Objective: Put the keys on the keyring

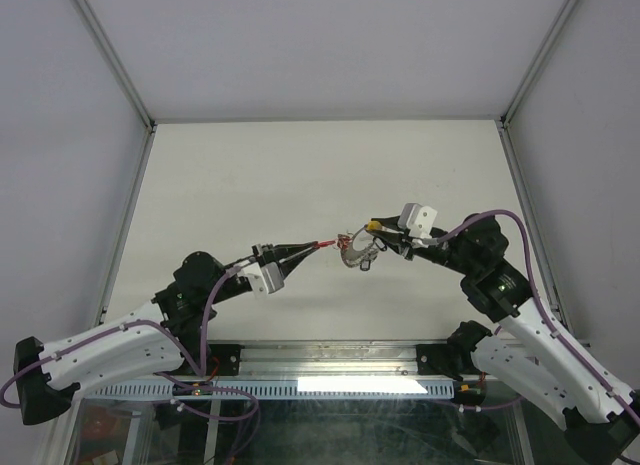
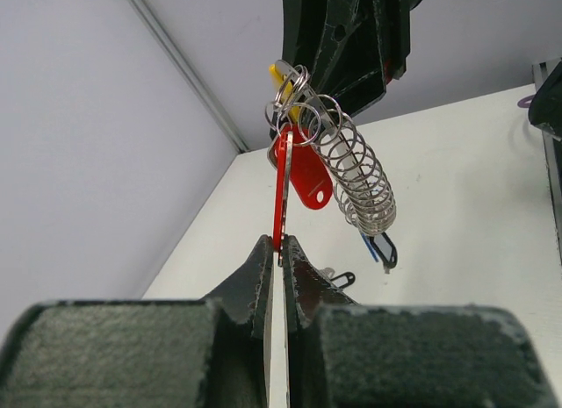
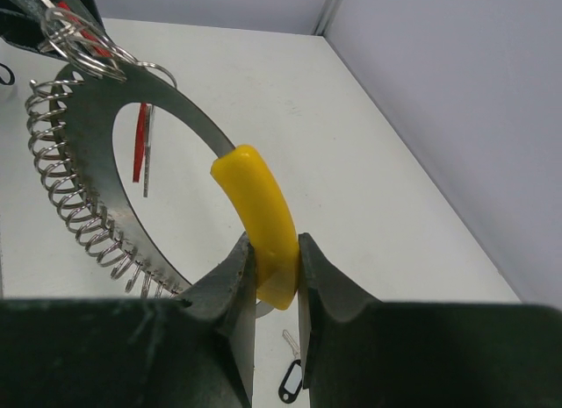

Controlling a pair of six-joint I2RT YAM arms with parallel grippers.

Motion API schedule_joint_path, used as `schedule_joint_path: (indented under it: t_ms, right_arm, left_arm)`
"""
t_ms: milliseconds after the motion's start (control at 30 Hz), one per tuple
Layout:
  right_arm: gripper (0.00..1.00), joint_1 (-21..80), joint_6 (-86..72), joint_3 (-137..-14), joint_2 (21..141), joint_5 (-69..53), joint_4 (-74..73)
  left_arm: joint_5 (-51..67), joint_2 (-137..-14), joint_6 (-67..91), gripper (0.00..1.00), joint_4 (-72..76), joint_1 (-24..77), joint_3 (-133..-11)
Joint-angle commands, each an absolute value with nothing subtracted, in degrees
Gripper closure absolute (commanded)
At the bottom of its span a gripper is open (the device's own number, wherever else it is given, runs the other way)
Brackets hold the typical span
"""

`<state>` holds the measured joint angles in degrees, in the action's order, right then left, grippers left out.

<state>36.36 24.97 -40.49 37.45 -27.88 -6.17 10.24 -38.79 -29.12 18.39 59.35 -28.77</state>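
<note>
while right hand (image 3: 274, 261) pinches the keyring (image 3: 186, 118), left hand (image 2: 279, 250) clamps a red key (image 2: 279, 193) against it.

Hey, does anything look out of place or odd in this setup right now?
One thing: a black-tagged key lies loose on the table, below the right pincer, while the keyring is held up in the air. Nothing looks spilled or damaged.

Right claw (image 3: 274, 250) on yellow-ended keyring (image 3: 255, 197)
</note>
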Motion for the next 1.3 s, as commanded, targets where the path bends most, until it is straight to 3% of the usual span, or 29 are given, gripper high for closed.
schedule_joint_path:
  t_ms: [0,733,1267]
  right_arm:
    - [0.97,36.47,26.30,-40.55,35.95,-25.54,-0.98]
    - [0.93,36.49,22.44,-40.16,37.29,-22.97,-2.22]
    - [0.71,36.49,17.16,-35.60,36.75,-25.40,2.08]
  left_arm:
    - [7.68,-36.95,-31.60,1.00,16.30,60.12,-32.31]
    - [5.93,-40.08,-39.09,1.00,8.08,60.12,-39.99]
    - [5.21,-44.31,-44.91,1.00,3.26,60.12,-47.94]
